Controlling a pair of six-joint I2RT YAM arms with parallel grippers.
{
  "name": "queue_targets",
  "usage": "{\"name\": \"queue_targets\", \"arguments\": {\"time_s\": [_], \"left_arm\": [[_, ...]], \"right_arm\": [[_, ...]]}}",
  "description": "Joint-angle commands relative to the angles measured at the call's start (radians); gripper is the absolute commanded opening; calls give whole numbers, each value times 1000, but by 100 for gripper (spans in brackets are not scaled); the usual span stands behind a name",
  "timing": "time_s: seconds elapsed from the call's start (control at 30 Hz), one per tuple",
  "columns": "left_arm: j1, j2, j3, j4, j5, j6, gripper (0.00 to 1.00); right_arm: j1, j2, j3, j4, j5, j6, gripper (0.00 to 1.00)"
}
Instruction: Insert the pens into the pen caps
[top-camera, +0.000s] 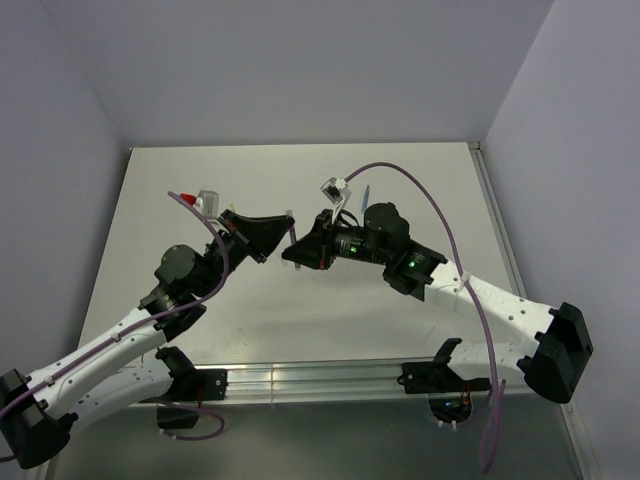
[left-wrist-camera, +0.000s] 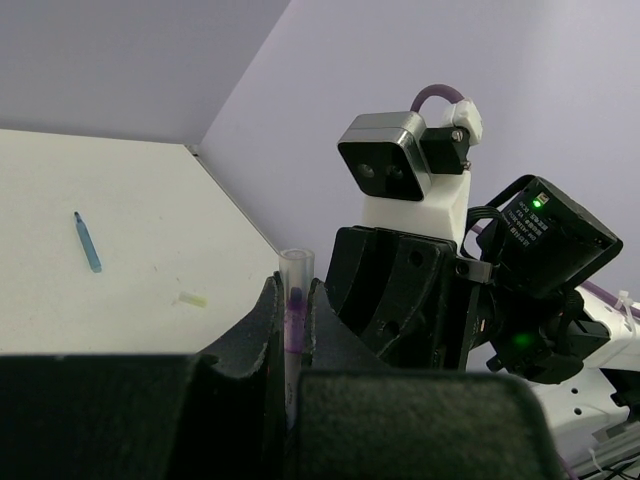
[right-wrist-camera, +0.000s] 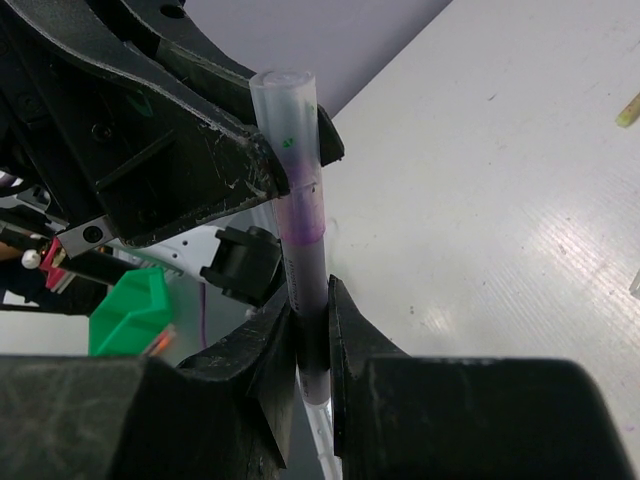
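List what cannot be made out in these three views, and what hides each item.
1. Left wrist: the lower part of the cap is hidden inside the left pincer.
2. Right wrist: yellow item cut off by the right edge; pen or cap unclear.
3. Top view: pen and cap too small; the two pincers cover them.

Even, soft light — mild glare on the table (right-wrist-camera: 560, 260), dark out-of-focus fingers (right-wrist-camera: 200, 420) in wrist views
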Motion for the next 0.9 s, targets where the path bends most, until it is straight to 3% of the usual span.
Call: {"name": "queue_targets", "arguments": {"time_s": [0.0, 0.87], "left_arm": [[-95, -5, -53, -146, 274, -24, 0], [-159, -23, -79, -170, 241, -29, 0]], "right_arm": [[-86, 3, 128, 219, 239, 29, 0], [-114, 15, 163, 203, 236, 15, 0]]}}
